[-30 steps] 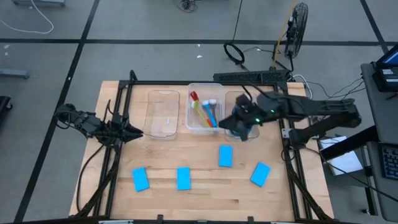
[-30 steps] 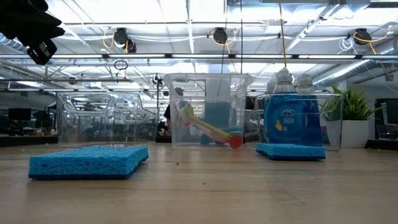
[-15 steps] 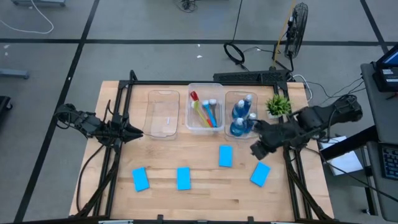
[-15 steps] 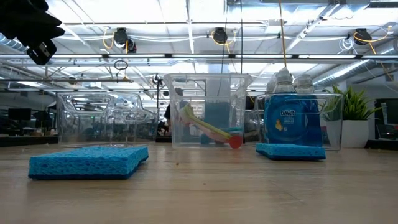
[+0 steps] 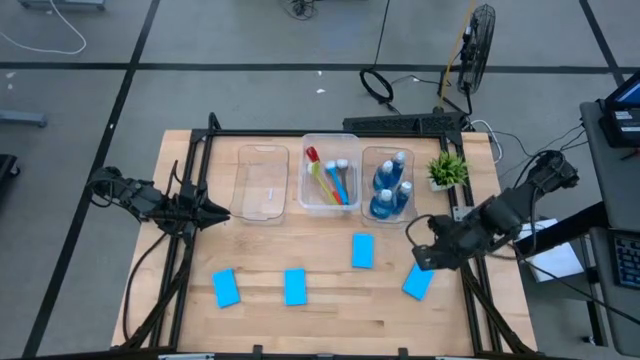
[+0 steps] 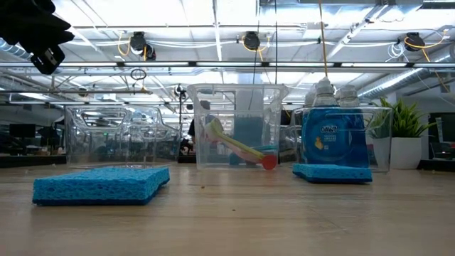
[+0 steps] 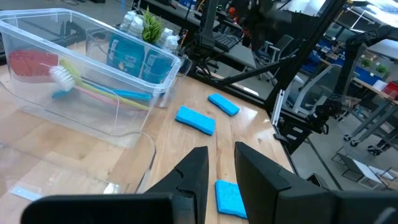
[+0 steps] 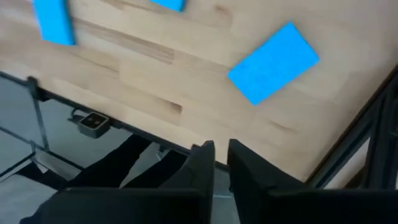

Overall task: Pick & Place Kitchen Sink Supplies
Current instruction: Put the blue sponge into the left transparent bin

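Four flat blue sponges lie flat on the wooden table point(image 5: 226, 287) point(image 5: 294, 286) point(image 5: 362, 251) point(image 5: 418, 282). The middle clear tub point(image 5: 330, 173) holds the dish brushes, red, yellow-green and blue heads showing. The right tub point(image 5: 388, 185) holds the blue bottles with pale caps. My right gripper point(image 5: 420, 257) is shut and hovers just beyond the rightmost sponge point(image 8: 273, 61), touching nothing. My left gripper point(image 5: 215, 212) is slightly open and waits beside the left tub point(image 5: 260, 183).
A small green potted plant point(image 5: 447, 170) stands right of the bottle tub. The left tub is empty. A black frame rail point(image 5: 470, 270) runs along the table's right side close to my right arm. Bare wood lies between the sponges and the near edge.
My right gripper has left the bottle tub, swinging toward the table's right and near edge, and now hangs by the rightmost sponge. The bottle tub and plant, covered by the arm before, now show. Sponges, brushes and the left arm have stayed put.
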